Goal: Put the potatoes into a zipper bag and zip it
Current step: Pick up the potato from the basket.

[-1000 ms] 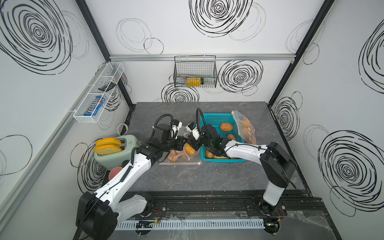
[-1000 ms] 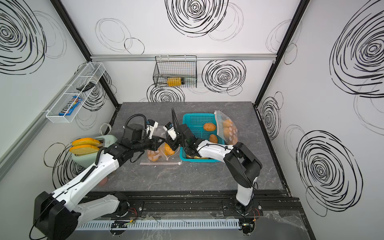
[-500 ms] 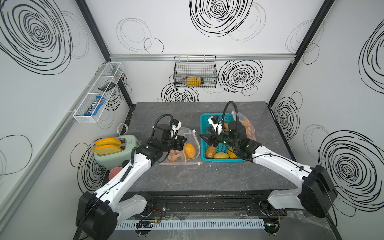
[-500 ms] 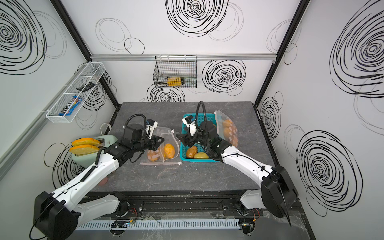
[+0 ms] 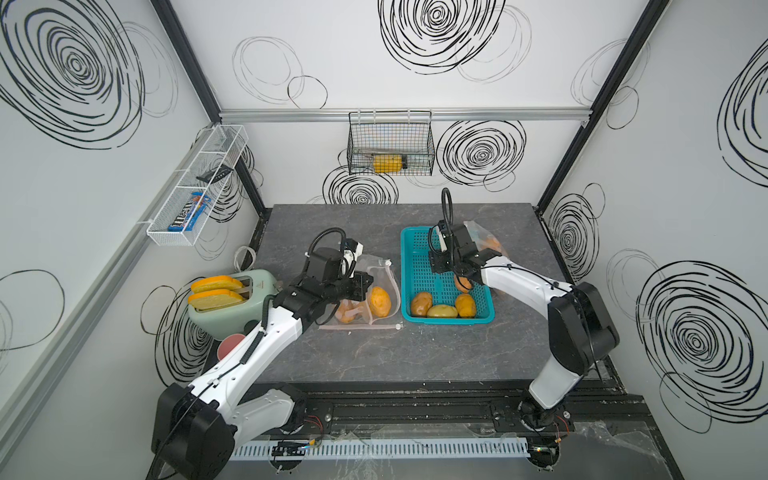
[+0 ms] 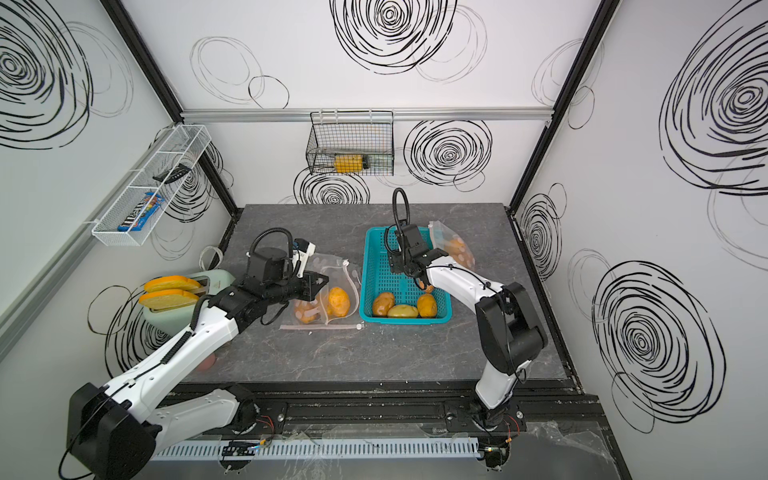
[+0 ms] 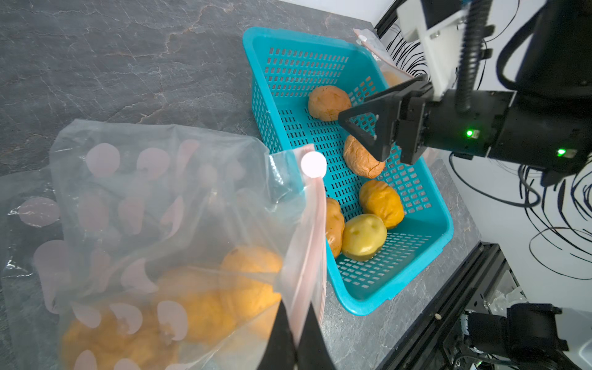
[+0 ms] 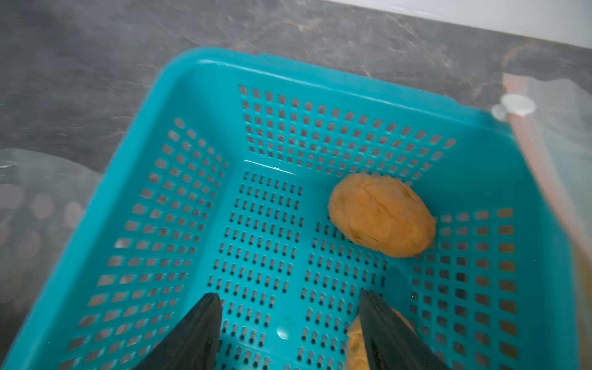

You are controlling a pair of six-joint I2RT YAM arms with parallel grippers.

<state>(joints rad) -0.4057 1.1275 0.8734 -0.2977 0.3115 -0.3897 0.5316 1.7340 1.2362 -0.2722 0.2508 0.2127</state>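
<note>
Over the teal slotted basket (image 8: 192, 192), right pincer (image 8: 288, 296) gapes empty; left pincer (image 7: 296, 320), nipping the slick clear zipper bag (image 7: 144, 208), could slip.

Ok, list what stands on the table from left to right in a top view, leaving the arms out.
toaster → open zipper bag → teal basket → filled bag

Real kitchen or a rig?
Probably a lab robot cell staged as a kitchen: white panels with drawn swirls, black frame posts, toaster and teal basket as props.
</note>
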